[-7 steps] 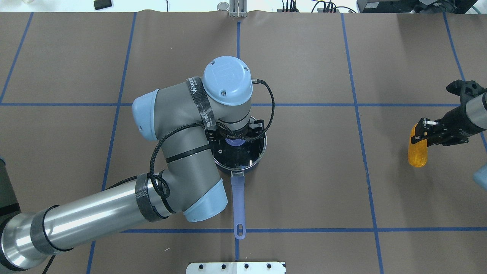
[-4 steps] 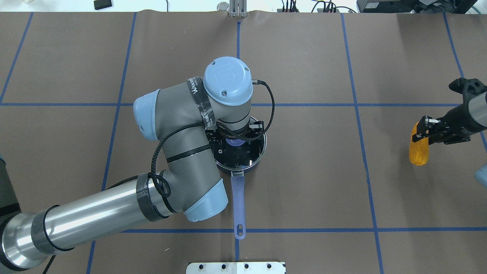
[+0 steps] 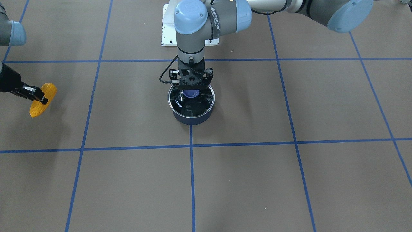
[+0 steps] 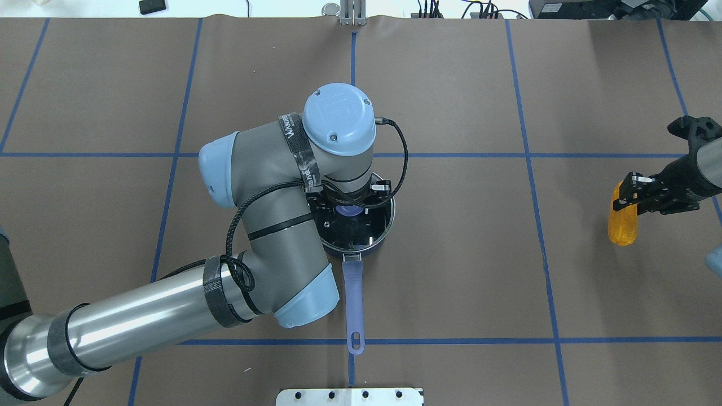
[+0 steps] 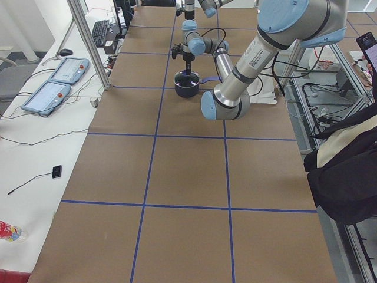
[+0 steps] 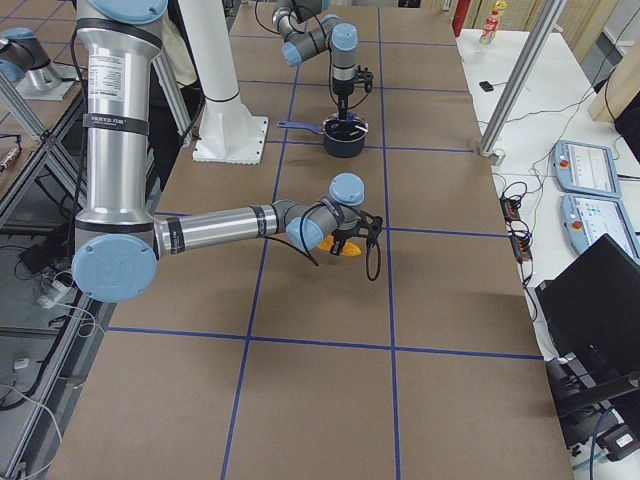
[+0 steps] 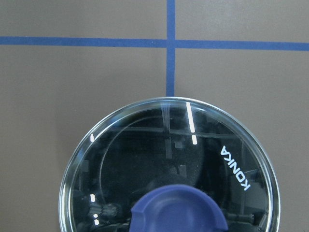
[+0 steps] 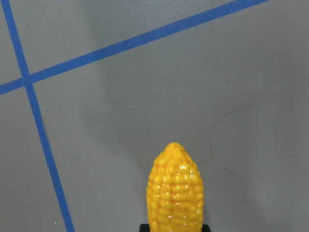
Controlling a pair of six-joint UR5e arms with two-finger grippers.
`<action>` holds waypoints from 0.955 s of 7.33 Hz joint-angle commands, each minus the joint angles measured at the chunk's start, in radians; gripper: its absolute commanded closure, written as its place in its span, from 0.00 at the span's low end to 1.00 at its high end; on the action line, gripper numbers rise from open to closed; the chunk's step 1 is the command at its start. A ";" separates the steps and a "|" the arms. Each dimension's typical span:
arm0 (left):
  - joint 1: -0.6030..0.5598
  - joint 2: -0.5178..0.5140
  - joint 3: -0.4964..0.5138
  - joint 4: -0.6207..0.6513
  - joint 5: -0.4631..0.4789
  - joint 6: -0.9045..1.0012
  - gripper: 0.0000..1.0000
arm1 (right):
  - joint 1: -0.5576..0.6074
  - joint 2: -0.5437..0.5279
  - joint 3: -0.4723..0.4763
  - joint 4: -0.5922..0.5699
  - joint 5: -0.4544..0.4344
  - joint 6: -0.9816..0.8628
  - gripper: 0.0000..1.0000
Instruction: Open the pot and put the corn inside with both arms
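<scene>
**Front view.** The left gripper [image 3: 192,91] stands vertical over the pot [image 3: 192,118], mid-table. The glass lid [image 3: 197,104] is seated. The jaws flank the blue knob [image 3: 192,94]; I cannot tell whether they press it. The corn [image 3: 39,104] is well apart, pinched around its middle by the right gripper [image 3: 34,95], apparently lifted.

**Overhead.** The pot's handle [image 4: 352,299] points toward the robot's base, with nothing holding it.

**Side views.** Both grips are too small to judge.

**Left wrist.** The lid is glossy and reflective, with the knob at the bottom edge. Judged stiff, slick and breakable, so the knob is the only sound hold. Lift it straight, since the light pot may shift.

**Right wrist.** The corn's tapered tip points forward, its kernels bumpy and shiny. Judged light, rigid plastic. The rows give purchase, but the taper could slip.
</scene>
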 commanded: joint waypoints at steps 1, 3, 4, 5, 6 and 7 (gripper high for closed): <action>-0.003 0.000 -0.013 0.001 0.000 0.005 0.51 | 0.003 0.011 0.018 -0.001 0.003 0.012 0.78; -0.021 0.008 -0.071 0.019 -0.009 0.020 0.51 | 0.003 0.038 0.019 -0.011 0.001 0.018 0.78; -0.035 0.046 -0.123 0.029 -0.012 0.046 0.52 | 0.003 0.075 0.021 -0.026 -0.001 0.047 0.77; -0.066 0.134 -0.228 0.029 -0.029 0.107 0.53 | 0.003 0.149 0.029 -0.074 -0.002 0.155 0.77; -0.115 0.226 -0.303 0.029 -0.079 0.176 0.55 | -0.002 0.222 0.038 -0.139 -0.008 0.218 0.77; -0.162 0.286 -0.350 0.029 -0.110 0.258 0.55 | -0.037 0.275 0.061 -0.199 -0.019 0.260 0.77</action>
